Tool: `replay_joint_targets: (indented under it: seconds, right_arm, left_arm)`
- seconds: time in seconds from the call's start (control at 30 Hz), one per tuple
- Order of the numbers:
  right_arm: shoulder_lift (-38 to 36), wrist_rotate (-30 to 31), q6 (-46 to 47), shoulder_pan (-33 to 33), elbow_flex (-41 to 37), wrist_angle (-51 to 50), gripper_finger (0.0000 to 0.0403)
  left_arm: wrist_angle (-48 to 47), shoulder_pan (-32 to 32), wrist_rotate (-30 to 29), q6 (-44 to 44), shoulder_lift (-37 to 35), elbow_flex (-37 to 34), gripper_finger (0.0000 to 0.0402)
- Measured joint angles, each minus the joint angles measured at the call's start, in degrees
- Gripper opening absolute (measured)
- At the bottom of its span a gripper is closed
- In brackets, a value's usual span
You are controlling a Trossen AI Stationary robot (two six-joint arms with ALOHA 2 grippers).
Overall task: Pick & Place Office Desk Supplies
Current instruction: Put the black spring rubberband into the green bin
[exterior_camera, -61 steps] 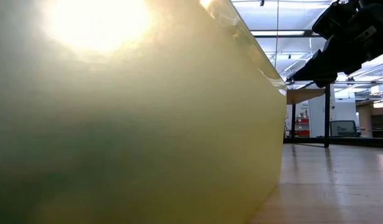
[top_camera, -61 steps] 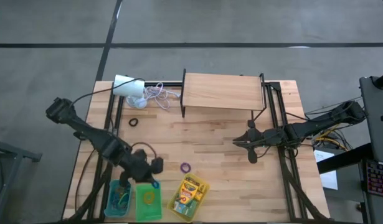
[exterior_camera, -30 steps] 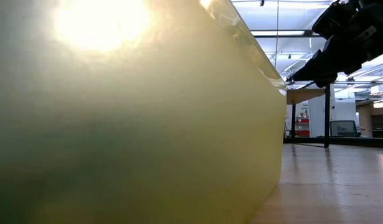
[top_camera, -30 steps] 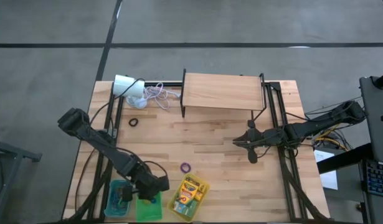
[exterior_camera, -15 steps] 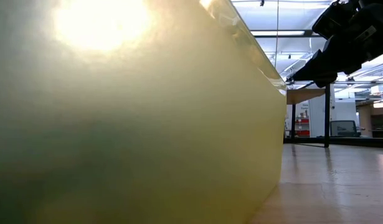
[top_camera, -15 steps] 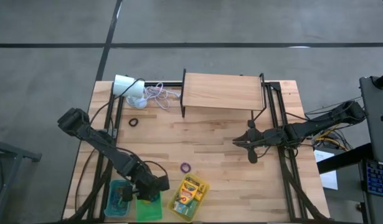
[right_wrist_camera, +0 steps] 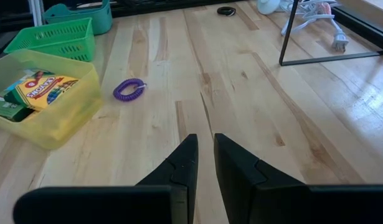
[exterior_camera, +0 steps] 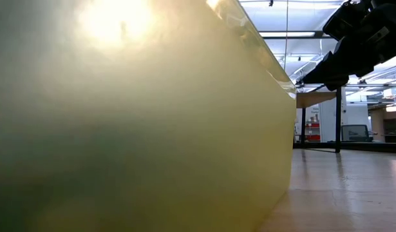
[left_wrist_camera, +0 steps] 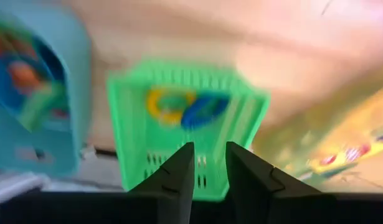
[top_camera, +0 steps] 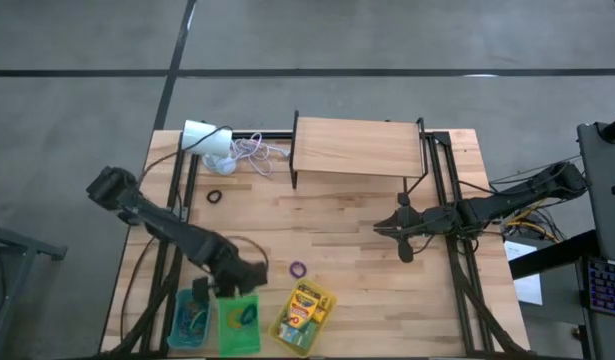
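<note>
A green basket [top_camera: 239, 325] at the near edge holds a yellow and a blue loop [left_wrist_camera: 182, 107]. Beside it stand a blue basket [top_camera: 192, 320] with more loops and a yellow bin [top_camera: 302, 318] with crayon boxes [right_wrist_camera: 35, 87]. A purple loop [top_camera: 298, 268] and a black loop [top_camera: 215, 197] lie on the bare wood. My left gripper [top_camera: 245, 282] hovers over the green basket's far rim [left_wrist_camera: 185, 68], open by a small gap [left_wrist_camera: 208, 163], nothing between its fingers. My right gripper [top_camera: 379, 228] waits mid-right above the table, with a narrow gap [right_wrist_camera: 206, 144] and nothing in it.
A wooden shelf on a black frame [top_camera: 357, 148] stands at the far edge, with a white cylinder and its white cord [top_camera: 212, 140] to its left. The yellow bin's wall [exterior_camera: 140, 129] fills most of the low view. Bare wood lies between the shelf and the baskets.
My left gripper has moved over the green basket and come down lower. The loops in that basket now show from above. My right arm has kept still.
</note>
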Motion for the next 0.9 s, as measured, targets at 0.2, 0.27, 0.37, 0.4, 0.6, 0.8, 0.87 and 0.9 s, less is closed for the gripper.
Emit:
replay_joint_targets:
  seconds: [0.2,0.27,0.37,0.4,0.6,0.8,0.87,0.9]
  right_arm:
    - [0.0,0.0,0.02,0.0,0.0,0.0,0.0052]
    - [0.0,0.0,0.02,0.0,0.0,-0.02,0.0052]
    - [0.0,0.0,0.02,0.0,0.0,0.0,0.0052]
    - [-0.01,0.0,0.0,0.01,0.0,-0.01,0.0052]
    - [0.0,0.0,0.02,0.02,0.0,0.0,0.0052]
    - [-0.01,0.0,0.01,0.01,0.0,0.01,0.0052]
    - [-0.01,0.0,0.02,0.02,0.01,0.0,0.0052]
    - [0.0,0.0,0.01,0.01,0.0,0.0,0.0052]
  left_arm:
    - [-14.17,8.39,-7.25,13.91,-5.58,0.0,0.0097]
    - [-19.52,11.67,-10.86,17.46,-7.3,0.0,0.0097]
    - [-27.34,16.58,-18.21,22.04,-9.25,0.0,0.0097]
    - [-29.6,18.18,-21.1,23.35,-9.67,-0.02,0.0097]
    - [-32.76,29.01,-32.53,35.92,-11.28,-1.78,0.0097]
    - [-27.9,42.11,-33.18,52.8,-11.52,-6.37,0.0097]
    - [-25.66,46.11,-33.16,57.66,-11.54,-8.54,0.0097]
    - [-24.88,47.91,-33.12,59.93,-11.53,-9.52,0.0097]
